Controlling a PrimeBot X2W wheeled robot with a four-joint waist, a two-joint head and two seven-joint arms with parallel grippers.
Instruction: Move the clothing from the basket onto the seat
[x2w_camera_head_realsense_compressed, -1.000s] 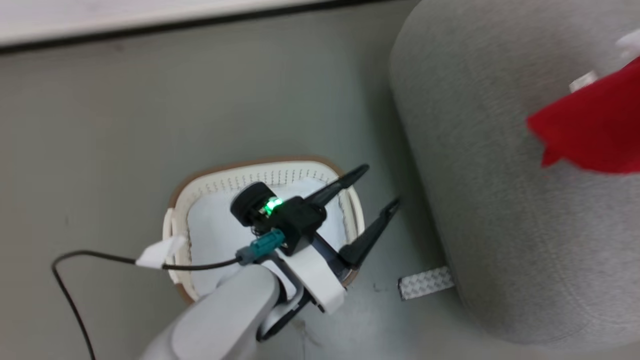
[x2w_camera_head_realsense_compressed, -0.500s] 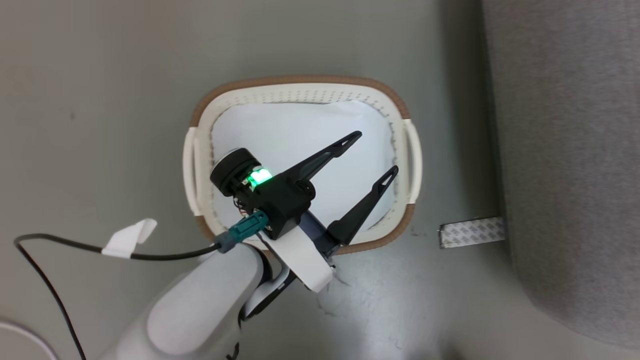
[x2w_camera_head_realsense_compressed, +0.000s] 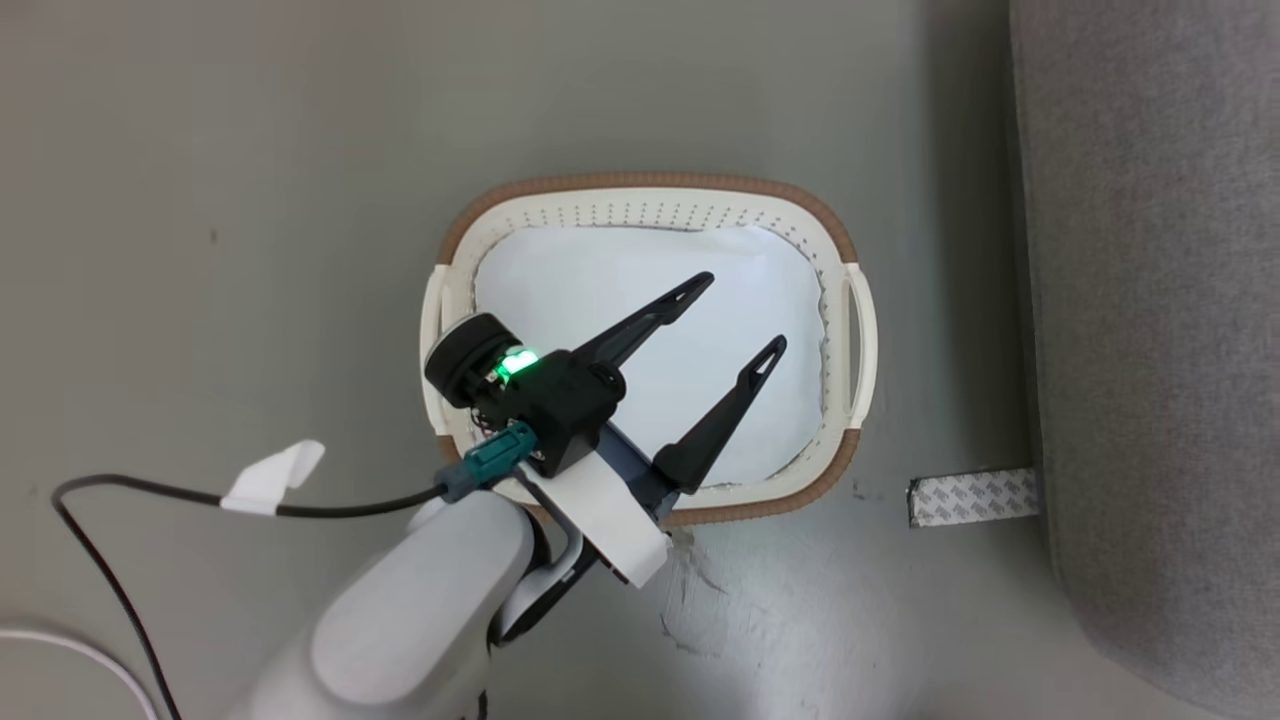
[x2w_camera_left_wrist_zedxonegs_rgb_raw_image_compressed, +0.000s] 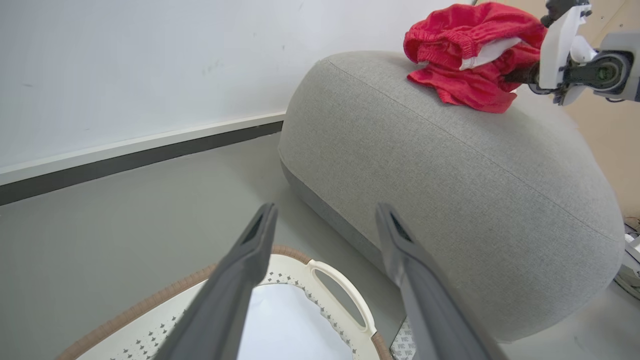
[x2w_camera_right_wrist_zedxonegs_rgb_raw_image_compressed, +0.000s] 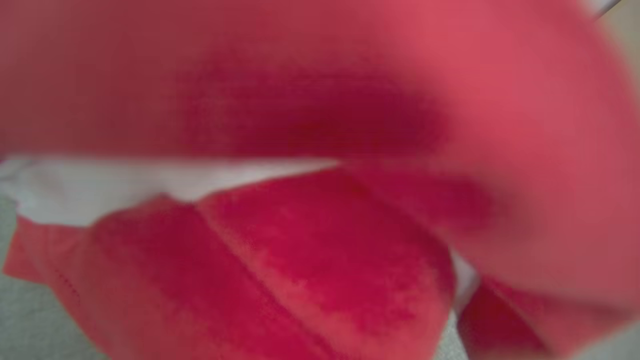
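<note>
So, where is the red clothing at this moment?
In the left wrist view, the clothing lies bunched on top of the seat, upper right, well apart from the basket.

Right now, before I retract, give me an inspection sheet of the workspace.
Surface: grey floor, scuffed near the basket.
Job's things: clothing lies on the seat; basket holds a pale cushion.
Clutter: patterned strip on the floor by the seat.
Claws: left claw open over the basket; right claw at the clothing, jaws hidden.
Cables: black cable with white tag; white cable at the corner.
Surroundings: white wall, dark baseboard.
</note>
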